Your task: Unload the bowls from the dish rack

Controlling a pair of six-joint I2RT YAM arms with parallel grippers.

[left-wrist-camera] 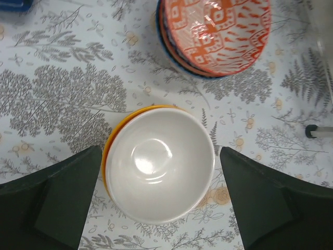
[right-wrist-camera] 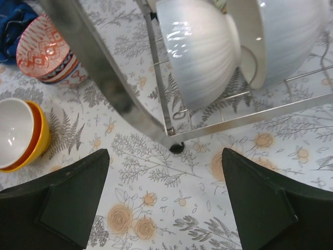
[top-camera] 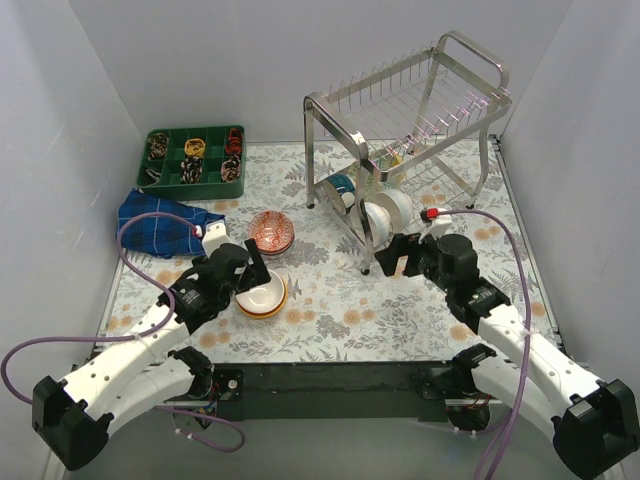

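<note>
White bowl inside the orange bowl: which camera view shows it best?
The left wrist view: the white bowl fills the centre, whole, seen from above, inside the orange bowl. The top external view shows it small. The right wrist view cuts it at the picture's left edge.

A green compartment tray (top-camera: 196, 129) sits at the upper left of the top view, against the back wall. Its cells hold small dark and orange bits (too small to name). Just below it a blue plaid cloth (top-camera: 160, 225) lies crumpled on the bench (top-camera: 330, 325), which has a grey-and-orange floral print. White walls (top-camera: 250, 60) enclose three sides.
</note>
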